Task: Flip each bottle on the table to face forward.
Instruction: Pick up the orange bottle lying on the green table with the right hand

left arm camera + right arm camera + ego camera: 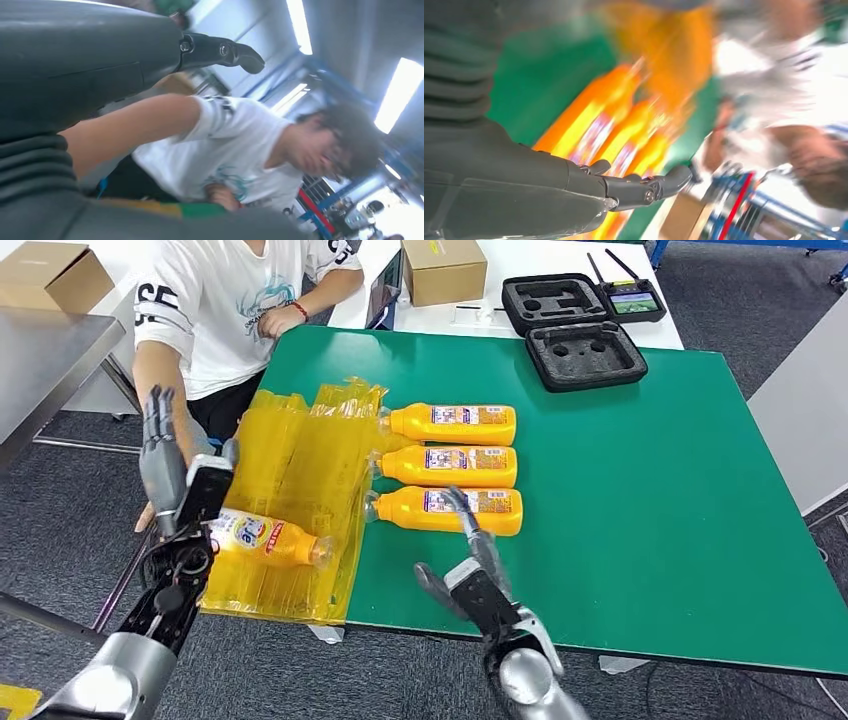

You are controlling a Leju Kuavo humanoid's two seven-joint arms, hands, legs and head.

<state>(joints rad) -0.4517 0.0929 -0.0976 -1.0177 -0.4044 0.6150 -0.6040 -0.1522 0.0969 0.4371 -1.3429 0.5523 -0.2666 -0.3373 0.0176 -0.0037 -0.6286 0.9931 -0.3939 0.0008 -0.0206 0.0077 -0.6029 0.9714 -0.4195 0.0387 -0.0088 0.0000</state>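
right hand (478, 575): fingers apart, empty, just in front of nearest bottle (447, 510)
bottle axis: lying crosswise, cap toward yellow plastic sheet (300, 470)
left hand (163, 455): apart, empty, raised beside stray bottle (265, 538) lying on the sheet
nearer hand: right for the row of three

Silver arms; grey ribbed wrist covers; dark-fingered left hand (165, 465), right hand (470, 565).

A green table (650, 490) is carrying three orange bottles (447, 467) lying side by side just ahead of the right hand (478, 575). Yellow plastic wrap (300, 470) is spreading between both hands, bearing a fourth bottle (268, 537) beside the left hand (170, 475).
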